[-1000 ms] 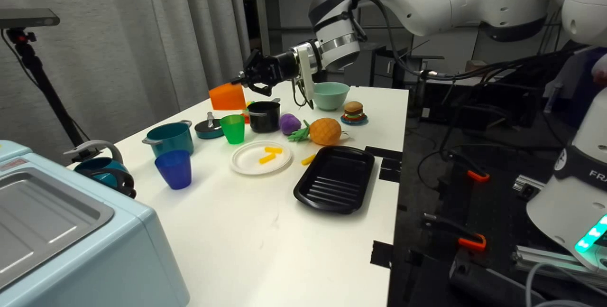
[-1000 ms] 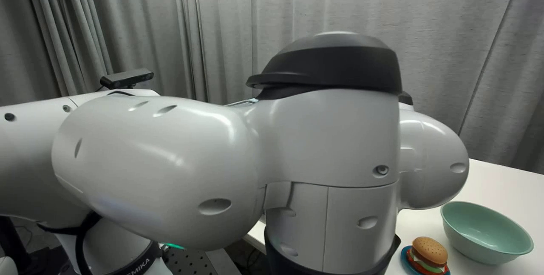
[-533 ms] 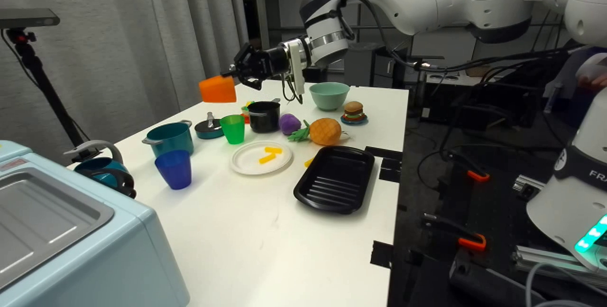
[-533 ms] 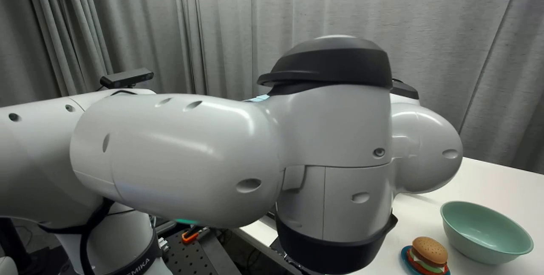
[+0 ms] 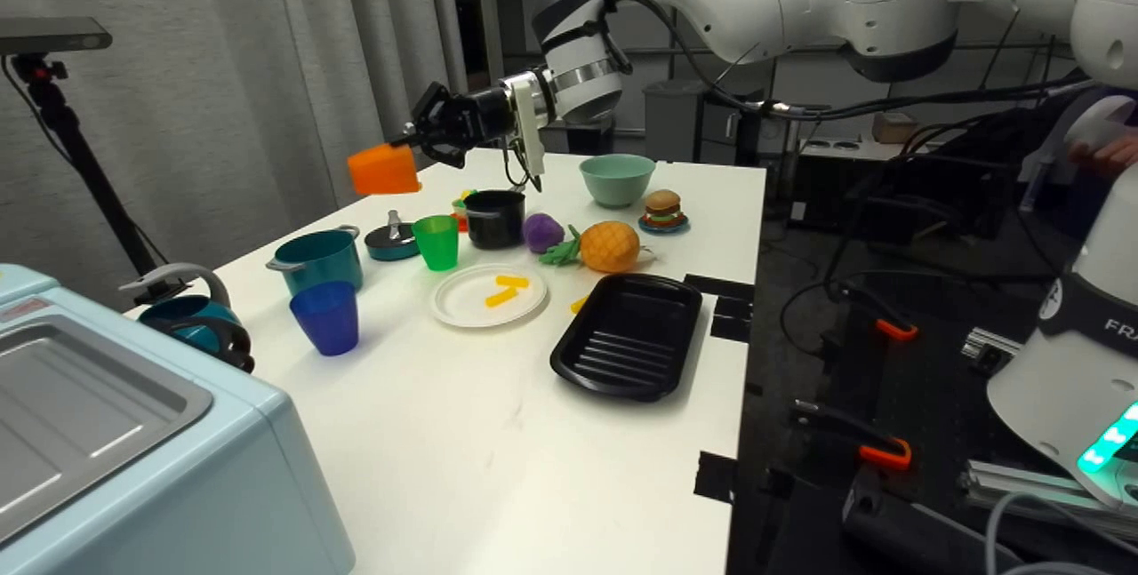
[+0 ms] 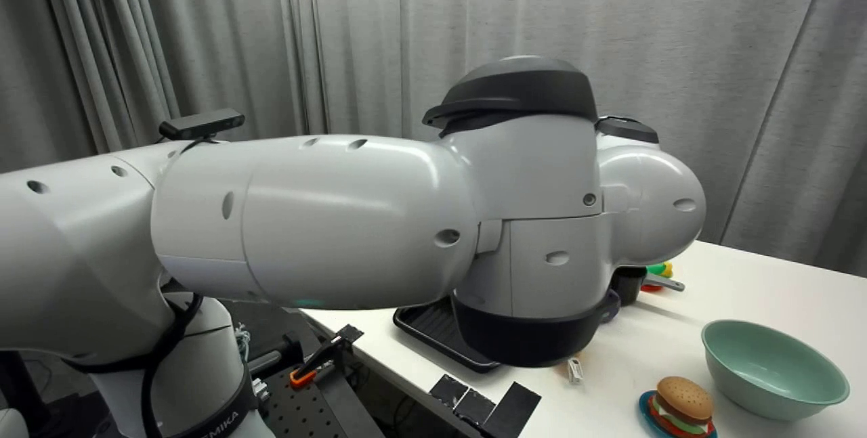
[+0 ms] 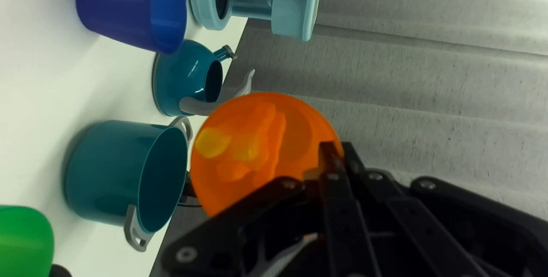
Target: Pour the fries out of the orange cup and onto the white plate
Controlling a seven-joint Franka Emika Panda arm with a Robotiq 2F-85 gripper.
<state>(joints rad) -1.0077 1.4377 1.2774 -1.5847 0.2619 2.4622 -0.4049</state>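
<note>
Fries [image 5: 501,297] show in an exterior view: two on the white plate [image 5: 455,304], towards two o'clock of its middle, another off it at three o'clock (right at the edge of the black tray [image 5: 622,344]). At eleven o'clock from the plate, the orange cup [image 5: 382,171] hangs sideways with yellow pieces [image 7: 212,142] inside, its rim pinched by the claw [image 7: 340,153], fingers nearly together.

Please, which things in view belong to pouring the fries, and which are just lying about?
For the job:
orange cup
gripper, closed on the cup
white plate
fries: two on the plate, one beside the black tray, seemingly more in the cup

Just lying about:
black tray
blue cup
green cup
teal pot
kettle
black pot
purple toy
pineapple
burger
green bowl
</note>
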